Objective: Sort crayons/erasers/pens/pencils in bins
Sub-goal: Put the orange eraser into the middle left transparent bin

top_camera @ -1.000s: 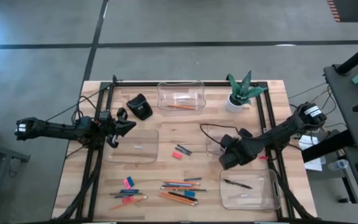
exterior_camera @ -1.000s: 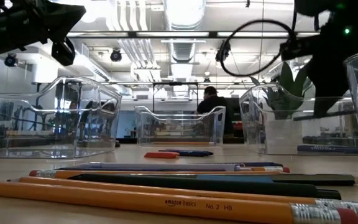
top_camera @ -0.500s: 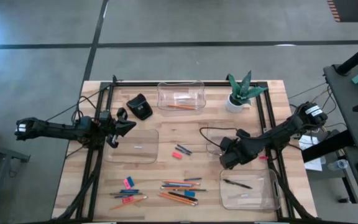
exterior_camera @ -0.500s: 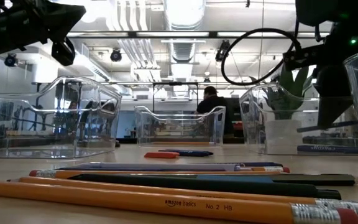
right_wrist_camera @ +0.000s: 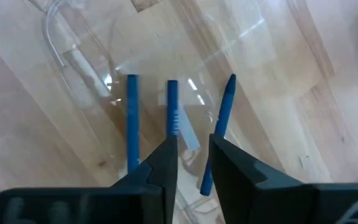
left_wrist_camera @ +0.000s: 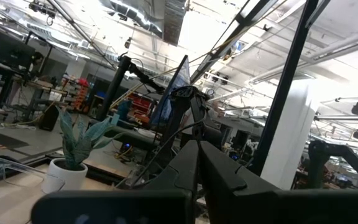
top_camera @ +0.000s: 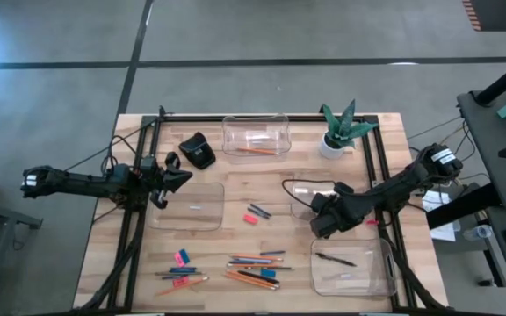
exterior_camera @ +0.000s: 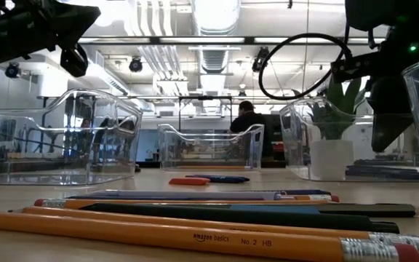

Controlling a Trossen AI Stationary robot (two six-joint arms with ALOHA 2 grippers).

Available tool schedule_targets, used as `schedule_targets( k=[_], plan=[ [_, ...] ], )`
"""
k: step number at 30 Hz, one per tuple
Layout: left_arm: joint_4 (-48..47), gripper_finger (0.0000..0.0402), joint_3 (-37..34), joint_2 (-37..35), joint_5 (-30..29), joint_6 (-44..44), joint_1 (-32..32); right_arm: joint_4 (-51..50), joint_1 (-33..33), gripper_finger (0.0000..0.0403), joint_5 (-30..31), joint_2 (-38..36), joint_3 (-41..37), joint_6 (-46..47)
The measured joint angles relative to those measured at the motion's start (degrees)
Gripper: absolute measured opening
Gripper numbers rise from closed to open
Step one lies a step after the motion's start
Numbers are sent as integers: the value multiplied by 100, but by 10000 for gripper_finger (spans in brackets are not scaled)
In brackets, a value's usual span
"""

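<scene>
My right gripper (right_wrist_camera: 194, 146) hangs open, pointing down over a clear bin (top_camera: 307, 197) at the table's right. Three blue crayons (right_wrist_camera: 171, 115) lie on that bin's floor, one of them (right_wrist_camera: 221, 124) slanted; the fingers touch none of them. My left gripper (top_camera: 186, 175) is shut and held up at the left, over the edge of another bin (top_camera: 188, 207). The far bin (top_camera: 255, 136) holds an orange pencil. The near right bin (top_camera: 350, 268) holds a black pen (top_camera: 336, 259). Loose pencils and pens (top_camera: 255, 269), crayons and pink erasers (top_camera: 181, 257) lie near the front edge.
A black lump-shaped object (top_camera: 198, 151) and a potted plant (top_camera: 337, 132) stand at the back. A pink eraser (top_camera: 250, 219) and dark sticks (top_camera: 258, 211) lie mid-table. A cable loop (top_camera: 304, 195) hangs from the right arm. Black frame rails run along both sides.
My right gripper has opened and let go of a blue crayon while staying over the bin, rolling a little at the wrist. The crayon, held above the bin a second ago, has dropped and now lies on the bin's floor beside the other two.
</scene>
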Motion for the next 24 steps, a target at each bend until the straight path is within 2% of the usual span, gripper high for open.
schedule_targets(
  k=[9,13,17,20,24],
  plan=[
    [0,0,2,0,0,0,2,-1138,-2,102,3,-365,818,17],
    [0,0,2,0,0,0,0,-1142,-2,102,43,-618,1371,317],
    [-2,0,2,0,0,0,2,-11,94,99,579,-686,1710,189],
    [0,0,0,0,0,0,2,1459,194,95,648,-499,1799,-690],
    [-1,0,0,0,0,2,1,3096,263,90,568,127,1927,-1725]
  ],
)
